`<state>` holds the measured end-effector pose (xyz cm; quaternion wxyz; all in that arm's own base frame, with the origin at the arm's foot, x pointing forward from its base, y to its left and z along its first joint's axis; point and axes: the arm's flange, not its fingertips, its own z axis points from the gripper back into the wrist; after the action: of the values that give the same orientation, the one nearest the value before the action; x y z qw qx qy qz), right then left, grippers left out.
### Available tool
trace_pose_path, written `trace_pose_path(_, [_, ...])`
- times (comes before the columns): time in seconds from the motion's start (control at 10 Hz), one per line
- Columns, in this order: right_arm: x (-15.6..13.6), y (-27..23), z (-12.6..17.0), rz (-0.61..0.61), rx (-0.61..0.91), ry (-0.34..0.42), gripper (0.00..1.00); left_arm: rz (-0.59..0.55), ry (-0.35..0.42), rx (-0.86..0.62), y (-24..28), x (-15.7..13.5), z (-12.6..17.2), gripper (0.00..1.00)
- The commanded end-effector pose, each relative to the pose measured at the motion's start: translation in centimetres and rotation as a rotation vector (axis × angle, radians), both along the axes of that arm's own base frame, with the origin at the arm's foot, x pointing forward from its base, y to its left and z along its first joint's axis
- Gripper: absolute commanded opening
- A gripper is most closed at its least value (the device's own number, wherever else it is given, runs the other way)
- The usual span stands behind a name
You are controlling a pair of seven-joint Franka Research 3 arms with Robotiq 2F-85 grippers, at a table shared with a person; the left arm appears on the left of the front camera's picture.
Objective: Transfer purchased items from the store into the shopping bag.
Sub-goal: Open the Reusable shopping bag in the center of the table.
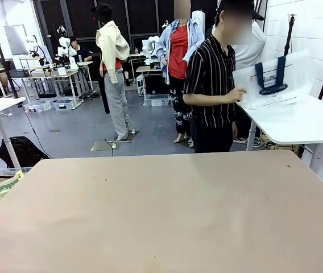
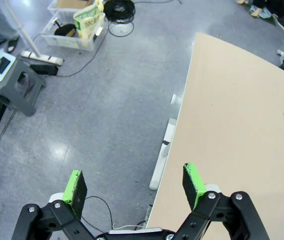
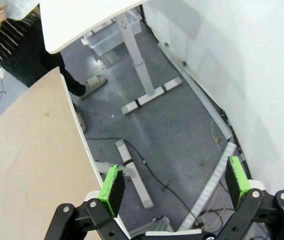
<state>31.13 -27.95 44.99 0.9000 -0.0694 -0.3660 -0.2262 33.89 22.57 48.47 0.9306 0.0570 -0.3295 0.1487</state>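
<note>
Holding both pairs of fingers spread fully wide, I grip nothing. My left gripper [image 2: 134, 184] hangs at the edge of the tan table [image 2: 242, 125]. One green pad [image 2: 194, 181] sits over the tabletop and the other over the grey floor [image 2: 112, 110]. Farther beyond those fingertips stands a grey step stool [image 2: 19, 82]. My right gripper [image 3: 174, 182] hangs over floor too, with the table's edge just beside one pad. Past these fingertips rises the leg of a white side table [image 3: 137, 60]. Far beyond both grippers, across the tan table, the shopping bag [image 1: 275, 79] is held up beside that white table. A person [image 1: 210, 74] in a striped shirt has a hand [image 1: 238, 94] on its side.
</note>
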Motion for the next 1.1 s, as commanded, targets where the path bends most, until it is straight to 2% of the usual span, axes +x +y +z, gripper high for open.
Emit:
trace_pose_path(0.0, [-0.05,0.18,0.15,-0.005,0.007,0.005,1.00,0.007,0.013,0.006,-0.12,-0.19,0.11,1.00])
trace_pose_path(1.0, [-0.05,0.18,0.15,-0.005,0.007,0.005,1.00,0.007,0.013,0.006,-0.12,-0.19,0.11,1.00])
